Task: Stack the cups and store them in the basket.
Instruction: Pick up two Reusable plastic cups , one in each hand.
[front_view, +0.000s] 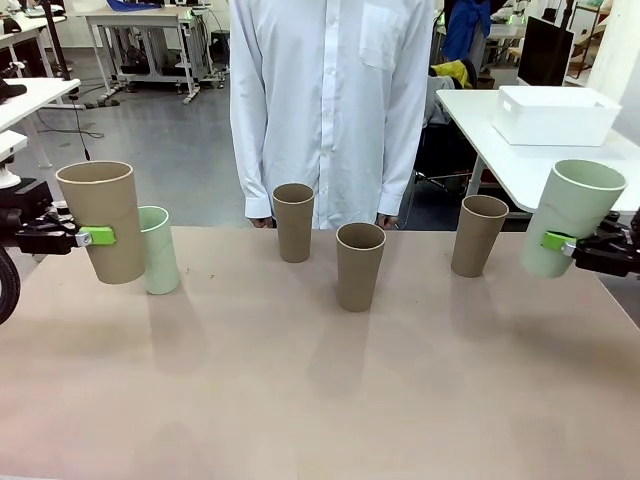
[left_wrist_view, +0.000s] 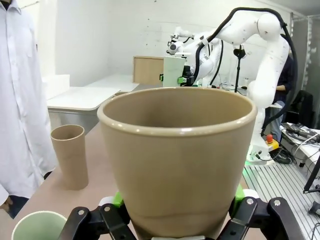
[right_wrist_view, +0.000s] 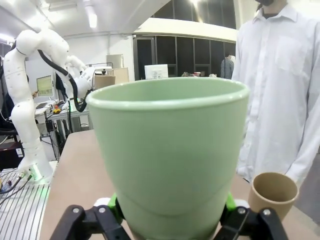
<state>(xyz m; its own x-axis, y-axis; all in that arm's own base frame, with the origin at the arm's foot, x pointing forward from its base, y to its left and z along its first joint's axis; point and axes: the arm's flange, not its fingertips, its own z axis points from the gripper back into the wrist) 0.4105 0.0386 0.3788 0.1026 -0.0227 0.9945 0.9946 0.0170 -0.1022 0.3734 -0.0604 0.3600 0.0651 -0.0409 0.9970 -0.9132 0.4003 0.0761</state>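
Table (front_view: 300, 390); cups (front_view: 360, 265) upright (held pair (front_view: 573, 217) tilted)

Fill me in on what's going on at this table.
The robot's left hand grips a brown cup, its right hand a mint cup, both tilted. Another mint cup and three brown cups stand separately on the table, nothing stacked yet. The white basket sits on a side table behind, and a person stands at the far edge.

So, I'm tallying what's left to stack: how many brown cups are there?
4 brown cups: one in the left gripper; three standing on the table: centre-left, centre, right. None seems hidden.
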